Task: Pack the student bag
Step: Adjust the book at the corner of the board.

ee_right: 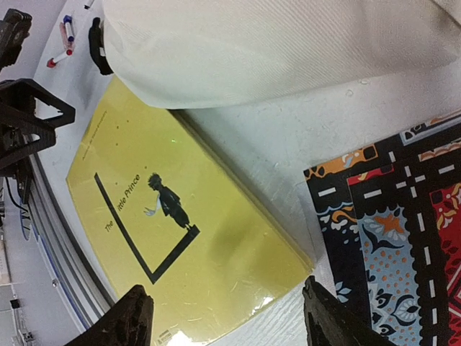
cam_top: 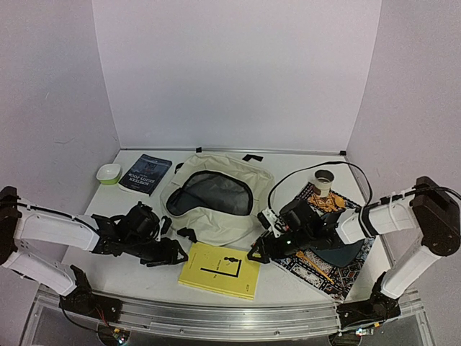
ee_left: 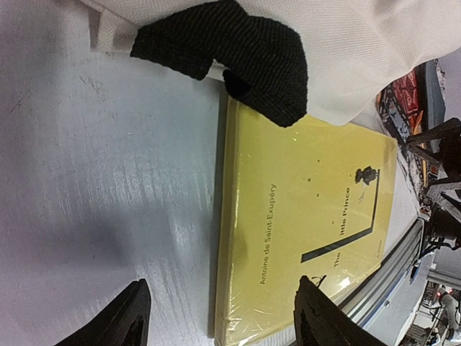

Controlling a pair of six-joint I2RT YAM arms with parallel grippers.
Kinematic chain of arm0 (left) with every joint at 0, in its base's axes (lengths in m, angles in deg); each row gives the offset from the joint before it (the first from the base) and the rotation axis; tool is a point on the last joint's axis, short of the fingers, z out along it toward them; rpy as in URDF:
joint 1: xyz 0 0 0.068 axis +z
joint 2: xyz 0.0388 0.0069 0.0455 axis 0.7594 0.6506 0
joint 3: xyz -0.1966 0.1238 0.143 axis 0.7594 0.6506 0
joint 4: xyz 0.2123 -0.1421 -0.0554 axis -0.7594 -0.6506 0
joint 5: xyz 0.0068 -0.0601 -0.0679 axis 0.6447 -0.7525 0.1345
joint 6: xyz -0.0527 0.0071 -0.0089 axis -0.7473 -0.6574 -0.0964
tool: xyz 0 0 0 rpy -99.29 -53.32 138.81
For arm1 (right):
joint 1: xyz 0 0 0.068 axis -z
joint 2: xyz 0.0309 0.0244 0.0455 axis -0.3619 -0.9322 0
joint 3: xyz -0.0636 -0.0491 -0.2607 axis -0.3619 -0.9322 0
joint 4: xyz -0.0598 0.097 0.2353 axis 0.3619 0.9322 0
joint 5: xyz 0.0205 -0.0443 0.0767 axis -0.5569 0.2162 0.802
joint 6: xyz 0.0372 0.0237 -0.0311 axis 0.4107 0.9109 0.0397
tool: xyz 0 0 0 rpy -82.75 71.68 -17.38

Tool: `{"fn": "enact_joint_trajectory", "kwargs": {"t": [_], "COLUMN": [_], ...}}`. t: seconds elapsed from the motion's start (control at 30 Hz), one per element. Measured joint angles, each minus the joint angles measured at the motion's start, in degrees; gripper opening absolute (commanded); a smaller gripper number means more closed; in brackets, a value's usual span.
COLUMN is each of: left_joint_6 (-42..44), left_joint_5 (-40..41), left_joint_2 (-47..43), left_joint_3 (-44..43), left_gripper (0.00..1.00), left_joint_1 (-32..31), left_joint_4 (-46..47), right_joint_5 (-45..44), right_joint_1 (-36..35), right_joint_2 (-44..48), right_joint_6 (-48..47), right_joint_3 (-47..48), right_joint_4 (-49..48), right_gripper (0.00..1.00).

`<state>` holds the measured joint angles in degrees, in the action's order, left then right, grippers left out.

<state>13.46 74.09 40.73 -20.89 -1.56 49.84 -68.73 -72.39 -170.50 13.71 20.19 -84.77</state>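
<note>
Cream fabric bag (cam_top: 216,209) lies mid-tabletop (cam_top: 130,270), its dark mesh mouth facing up. A yellow book (cam_top: 220,272) lies flat at its 6 o'clock, with the bag's cloth and a black strap (ee_left: 238,58) overlapping the far edge. The left hand (cam_top: 175,254) sits low at the yellow book's 9 o'clock, fingers spread, the cover's edge between them. The right hand (cam_top: 258,251) is at its 2 o'clock, also spread, gripping nothing. A patterned placemat (cam_top: 346,270) lies at the bag's 4 o'clock with a cup (cam_top: 323,182) on its far corner. A blue book (cam_top: 145,173) and a green bowl (cam_top: 109,173) sit at the bag's 10 o'clock.
</note>
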Motion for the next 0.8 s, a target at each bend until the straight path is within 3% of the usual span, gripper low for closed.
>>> {"fn": "enact_joint_trajectory", "kwargs": {"t": [0.4,0.8], "left_joint_6": [0.0,-1.7], "left_joint_5": [-0.2,1.5], "left_joint_2": [4.4,6.4], "left_joint_3": [-0.2,-0.2], "left_gripper": [0.63,0.63], "left_joint_1": [-0.6,-0.8], "left_joint_4": [3.0,7.3], "right_joint_5": [1.6,7.3], "right_joint_1": [0.0,0.0], "right_joint_2": [-5.9,-6.2], "right_joint_6": [0.8,2.2], "right_joint_3": [0.0,0.0], "right_joint_4": [-5.1,-7.8], "right_gripper": [0.67,0.51]}}
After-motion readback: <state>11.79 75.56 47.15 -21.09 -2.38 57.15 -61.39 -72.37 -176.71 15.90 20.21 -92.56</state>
